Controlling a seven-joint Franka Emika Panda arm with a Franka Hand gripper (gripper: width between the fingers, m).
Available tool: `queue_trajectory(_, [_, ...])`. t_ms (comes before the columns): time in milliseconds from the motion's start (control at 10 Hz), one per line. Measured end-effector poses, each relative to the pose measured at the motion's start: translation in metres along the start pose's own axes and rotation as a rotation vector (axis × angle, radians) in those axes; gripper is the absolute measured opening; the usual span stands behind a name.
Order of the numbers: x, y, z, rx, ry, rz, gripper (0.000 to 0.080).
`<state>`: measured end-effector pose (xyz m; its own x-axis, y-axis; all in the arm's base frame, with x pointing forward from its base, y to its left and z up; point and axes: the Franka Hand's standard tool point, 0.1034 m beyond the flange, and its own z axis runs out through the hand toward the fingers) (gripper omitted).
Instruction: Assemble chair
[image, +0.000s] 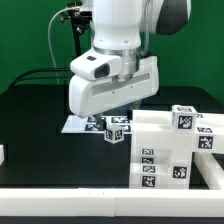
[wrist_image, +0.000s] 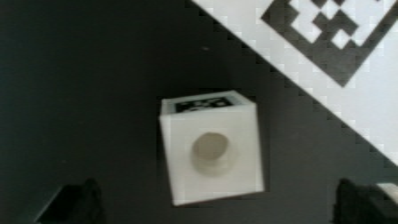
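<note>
In the exterior view, the chair's big white tagged blocks (image: 172, 150) sit at that view's right; behind them a small white tagged block (image: 115, 128) stands on the black table (image: 40, 120); the gripper (wrist_image: 228, 198) hangs above it, jaws wide, holding nothing; the marker board (image: 78, 124) lies beside it.

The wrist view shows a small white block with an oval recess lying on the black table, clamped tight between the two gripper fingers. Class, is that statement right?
Not quite. The small white block with the oval recess does lie on the black table, but it is not clamped: the wrist view shows the gripper open, its fingertips standing wide apart with clear gaps to the block.
</note>
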<state>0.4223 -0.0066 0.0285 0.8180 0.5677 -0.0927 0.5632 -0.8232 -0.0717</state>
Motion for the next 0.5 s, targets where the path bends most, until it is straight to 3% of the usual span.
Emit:
queue_trajectory(200, [-0.021, -0.007, 0.017, -0.024, -0.011, 0.011, 0.0649])
queue_trajectory(500, [-0.035, -0.015, 0.026, -0.012, -0.036, 0.034, 0.0649])
